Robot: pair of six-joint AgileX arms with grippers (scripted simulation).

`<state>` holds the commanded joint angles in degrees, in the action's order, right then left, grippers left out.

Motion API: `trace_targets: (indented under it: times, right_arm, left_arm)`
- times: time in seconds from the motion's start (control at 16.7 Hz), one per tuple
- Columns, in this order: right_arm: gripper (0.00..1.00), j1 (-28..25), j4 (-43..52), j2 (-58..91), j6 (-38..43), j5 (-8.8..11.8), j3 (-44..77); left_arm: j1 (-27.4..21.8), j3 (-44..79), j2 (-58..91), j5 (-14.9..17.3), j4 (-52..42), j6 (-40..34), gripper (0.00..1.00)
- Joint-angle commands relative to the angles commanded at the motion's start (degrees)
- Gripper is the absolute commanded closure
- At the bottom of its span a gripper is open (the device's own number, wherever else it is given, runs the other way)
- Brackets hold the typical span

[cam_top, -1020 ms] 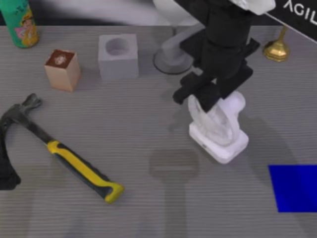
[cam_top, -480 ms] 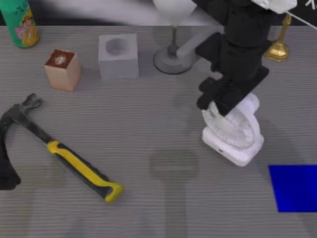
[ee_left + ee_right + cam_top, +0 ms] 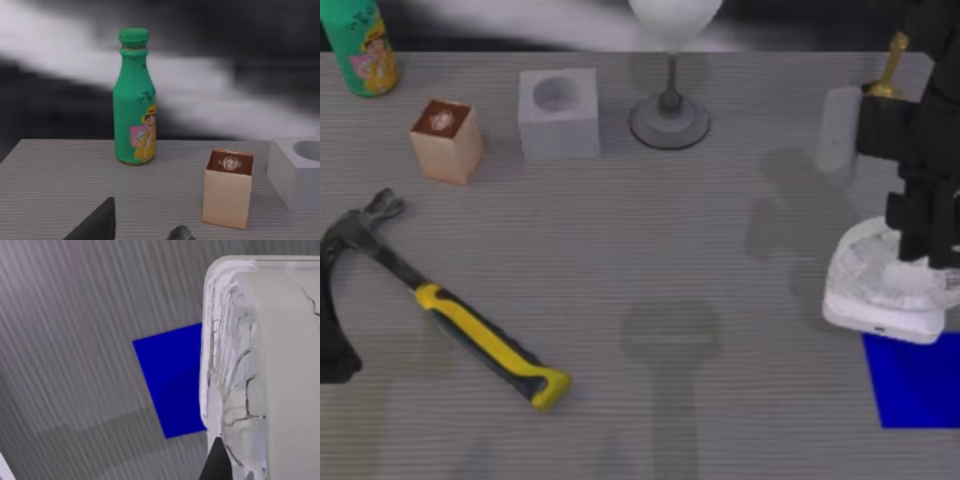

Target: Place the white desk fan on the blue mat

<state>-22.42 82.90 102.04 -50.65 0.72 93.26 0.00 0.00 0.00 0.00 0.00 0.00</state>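
The white desk fan [image 3: 885, 290] hangs at the table's right side, its base just over the far edge of the blue mat [image 3: 917, 385]. My right gripper [image 3: 920, 245] comes down from above and is shut on the fan's round grille. In the right wrist view the fan [image 3: 265, 365] fills one side, one black fingertip [image 3: 216, 465] lies against its cage, and the blue mat [image 3: 170, 380] shows on the table beyond it. My left gripper [image 3: 332, 345] is parked at the table's left edge, open, with one finger [image 3: 100, 222] showing.
A yellow-handled hammer [image 3: 470, 330] lies at the left. Along the back stand a green bottle [image 3: 360, 45], a tan box [image 3: 445, 140], a grey cube with a round hole [image 3: 558, 112], a goblet [image 3: 670, 100] and a gold stand [image 3: 885, 75].
My right gripper has carried the fan from the middle of the table to the right and towards the front, up to the mat's far edge. The left arm has not moved.
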Motion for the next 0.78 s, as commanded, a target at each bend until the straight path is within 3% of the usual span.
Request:
trace_targets:
  times: [0.36,0.78]
  right_arm:
    - [1.00,6.43,-1.66,-11.74,-21.51,0.36,-13.92]
    - [1.00,7.21,-1.77,-13.41,-24.30,0.40,-16.09]
  left_arm:
    - [0.00,0.00,0.00,0.00,0.00,0.00,0.00]
    - [0.00,0.00,0.00,0.00,0.00,0.00,0.00]
